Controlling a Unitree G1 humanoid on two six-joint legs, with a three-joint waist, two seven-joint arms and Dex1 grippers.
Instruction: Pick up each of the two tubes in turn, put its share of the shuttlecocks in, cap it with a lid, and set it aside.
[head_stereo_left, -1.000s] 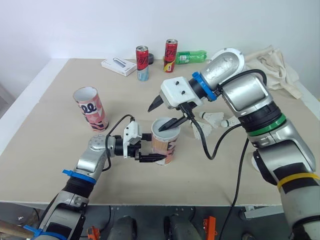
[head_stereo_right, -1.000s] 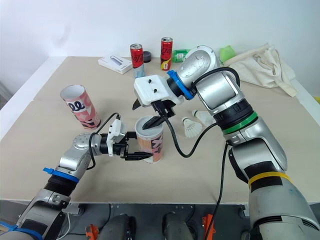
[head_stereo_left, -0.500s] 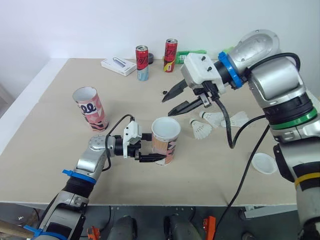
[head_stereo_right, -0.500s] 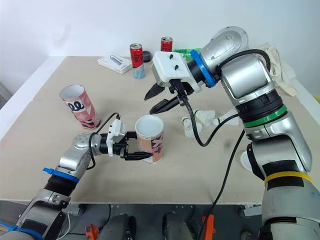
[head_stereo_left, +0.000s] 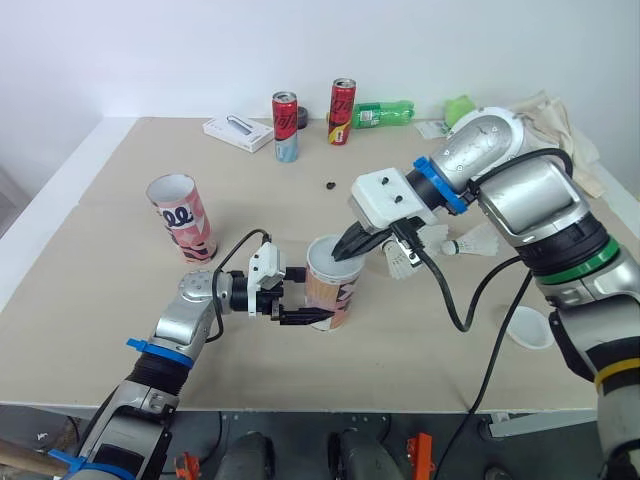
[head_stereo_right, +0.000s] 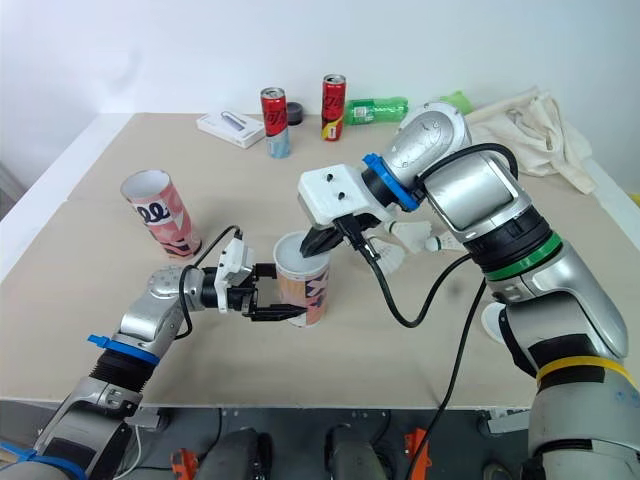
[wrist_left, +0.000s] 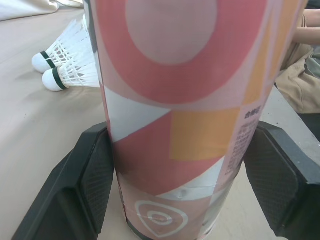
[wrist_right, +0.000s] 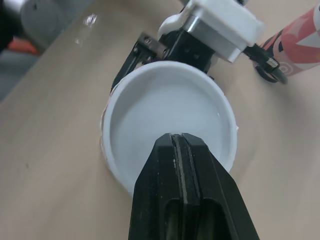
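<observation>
Your table (head_stereo_left: 100, 300) is tan, and a white wall stands behind it. Near the front edge, your left gripper (head_stereo_left: 298, 315) holds the pink and orange tube (head_stereo_left: 332, 292) low down, with a black finger (wrist_left: 85, 185) pressed on each side. The tube stands up on the table. A white lid (wrist_right: 165, 112) sits on its top. Your right gripper (head_stereo_left: 350, 250) points down at the lid's middle, its two fingers pushed tight together with nothing between them. White shuttlecocks (head_stereo_left: 405, 260) lie on the table near the tube, on your right. A second lid (head_stereo_left: 527, 327) lies farther right, near the front edge. The other tube (head_stereo_left: 182, 215) stands open, well apart on your left, leaning a little. At the back you have two cans (head_stereo_left: 285, 126), a green bottle (head_stereo_left: 382, 114), a white box (head_stereo_left: 238, 132) and a cloth (head_stereo_left: 560, 125).
</observation>
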